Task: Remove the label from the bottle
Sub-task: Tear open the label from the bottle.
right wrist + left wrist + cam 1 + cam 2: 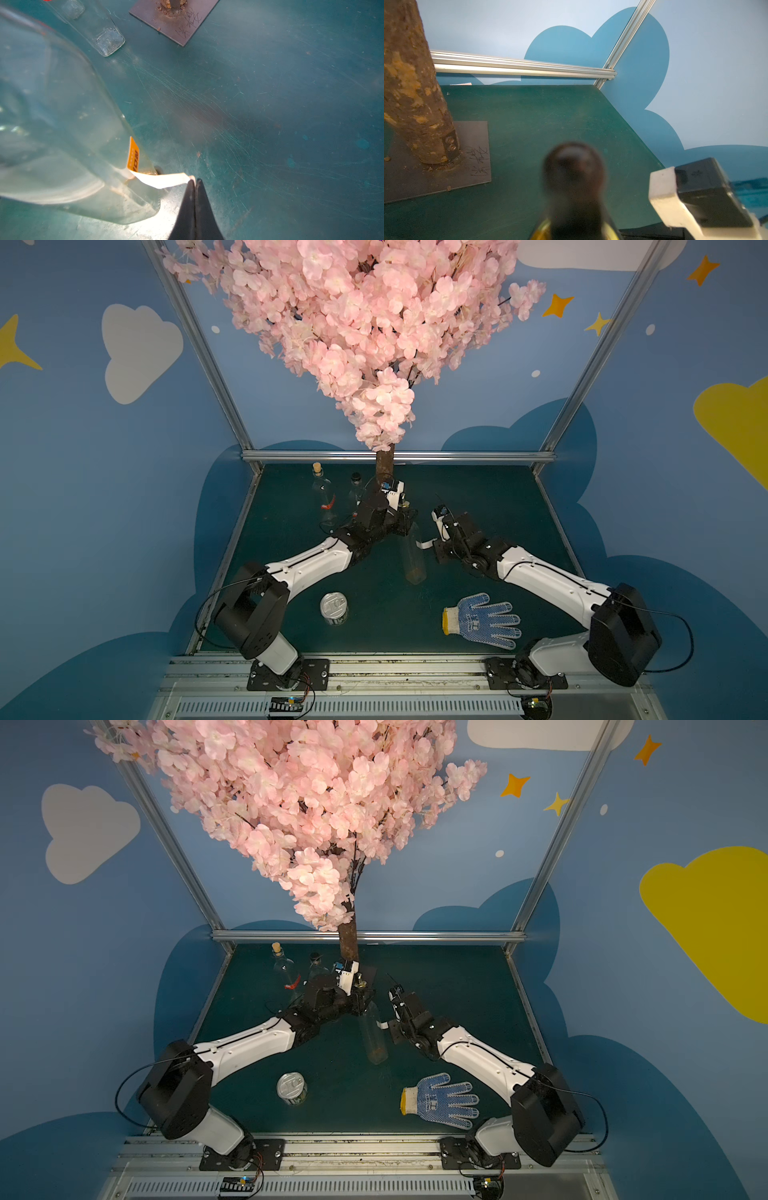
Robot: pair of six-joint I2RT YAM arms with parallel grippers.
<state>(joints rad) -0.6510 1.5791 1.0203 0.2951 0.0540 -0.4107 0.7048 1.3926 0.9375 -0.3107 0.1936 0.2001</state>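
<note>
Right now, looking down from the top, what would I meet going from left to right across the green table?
Tin can → tall clear bottle → dotted glove. I left out the small bottles at the back because they line up with the can.

My feeds, lighting: top views dim, edges bowed; left wrist, bottle top (pixel 574 172) blurred; right wrist, table (pixel 270 93) glare.

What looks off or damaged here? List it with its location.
The label is half peeled: its orange end sticks to the bottle, while the white strip stretches to the shut right claw. Brownish residue shows at the bottle's base. No spill or breakage visible.
</note>
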